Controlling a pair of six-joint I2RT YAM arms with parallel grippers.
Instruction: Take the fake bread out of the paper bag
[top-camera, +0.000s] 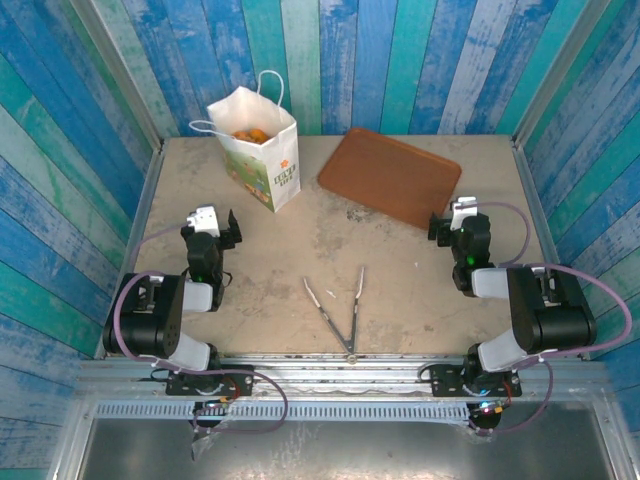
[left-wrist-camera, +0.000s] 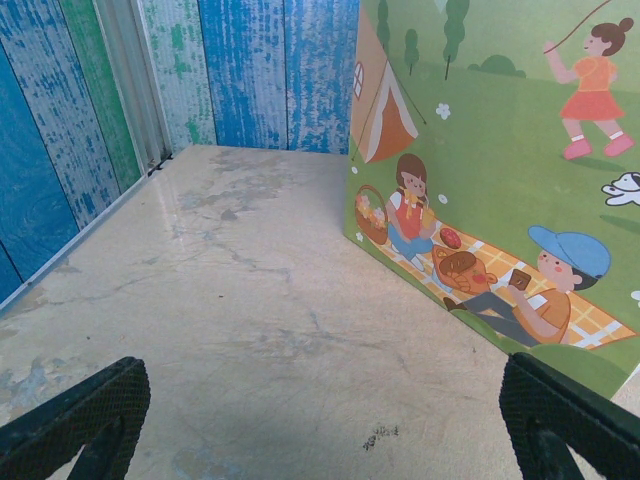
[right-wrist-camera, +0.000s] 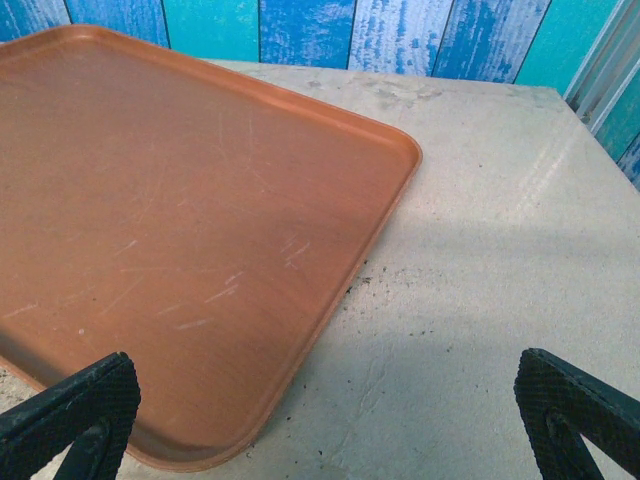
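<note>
Bread (top-camera: 250, 134): none out yet. Lies as golden-brown pieces inside the bag (top-camera: 262, 165), glimpsed through the open top from above. Cannot tell how many pieces, since most are hidden by the bag's walls.

Bag: upright at the far left of the table (top-camera: 290, 250), handles up, picnic print facing the left arm.

Left gripper (top-camera: 218, 222): jaws spread wide, gripping nothing, low over the table, near the printed side but apart from it.

Right gripper (top-camera: 455, 218): also spread wide and empty, just beside the near edge of the tray (top-camera: 390, 178).

Tray: bare, at the far right, only a small gap from the bag.

Tongs (top-camera: 356, 310): flat on the table between the two arms, joined end toward the bases, untouched.

Judging by all this: nothing done, everything left. Calls for reaching down through the bag's top, closing on a piece, lifting it clear, then repeating until the bag is empty. Likely landing place: the tray, though that is only a guess.
</note>
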